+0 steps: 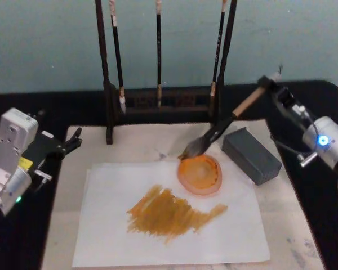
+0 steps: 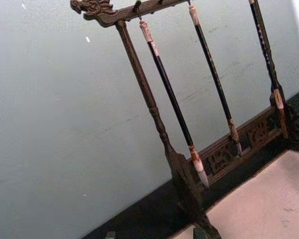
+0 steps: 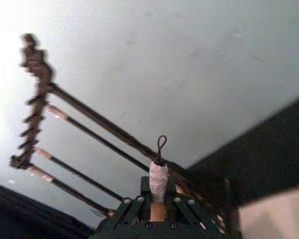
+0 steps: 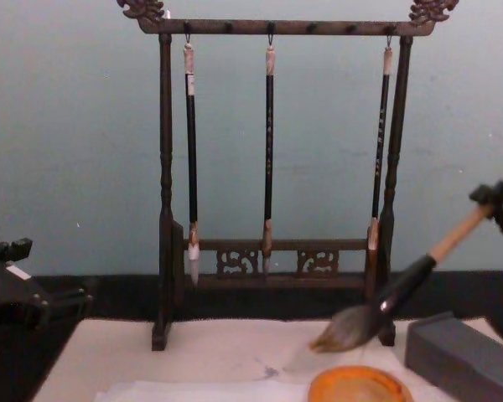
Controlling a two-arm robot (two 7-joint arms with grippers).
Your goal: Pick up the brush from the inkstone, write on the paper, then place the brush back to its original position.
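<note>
The right gripper, fingers clamped on the brush, holds its bristles tilted just over the orange dish's far rim. The left gripper sits at the left, fingers apart.

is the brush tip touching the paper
No, the brush hangs tilted in the right end effector, bristles in the air by the orange dish, off the paper.

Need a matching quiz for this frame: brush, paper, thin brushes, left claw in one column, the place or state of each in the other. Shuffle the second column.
1. brush
2. paper
3. thin brushes
4. left claw

a. hanging from the rack
b. held tilted by the right claw
c. smeared with orange-brown strokes
d. parked by the left edge of the mat

Pairs: 1-b, 2-c, 3-a, 4-d
</note>
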